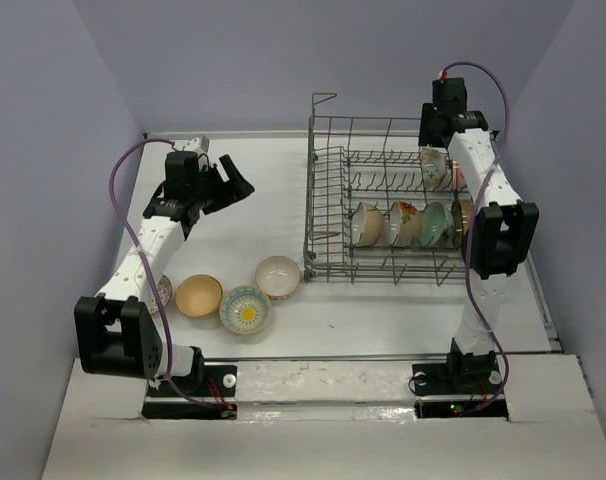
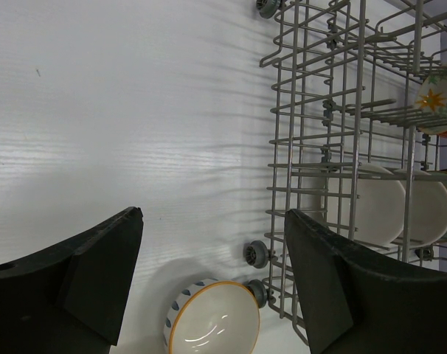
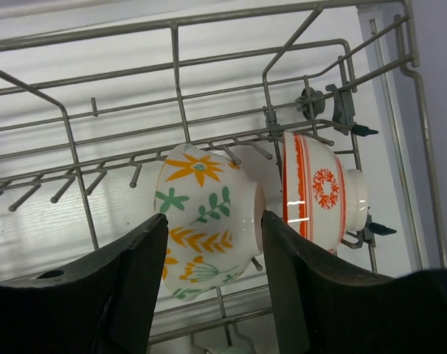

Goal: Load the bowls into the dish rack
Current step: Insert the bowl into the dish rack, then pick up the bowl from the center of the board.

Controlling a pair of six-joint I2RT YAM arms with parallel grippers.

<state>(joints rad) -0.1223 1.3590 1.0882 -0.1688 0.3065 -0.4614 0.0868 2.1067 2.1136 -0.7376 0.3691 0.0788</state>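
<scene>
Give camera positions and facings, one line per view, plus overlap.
Top external: above and behind the bases, looking down at table, dish rack, loose bowls; left arm, right arm show.
Left wrist: on left arm, looking down at rack corner; left fingers at bottom.
Right wrist: over rack, facing floral bowl; right fingers flank it.
Shared: both wrist views show the floral bowl.

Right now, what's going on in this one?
The right gripper straddles a cream floral ceramic bowl standing in the far row of the grey wire dish rack, beside a red-orange patterned bowl; whether it grips is unclear. The left gripper hovers open and empty over the white table, where a blue-rimmed, yellow-centred bowl and others wait.
</scene>
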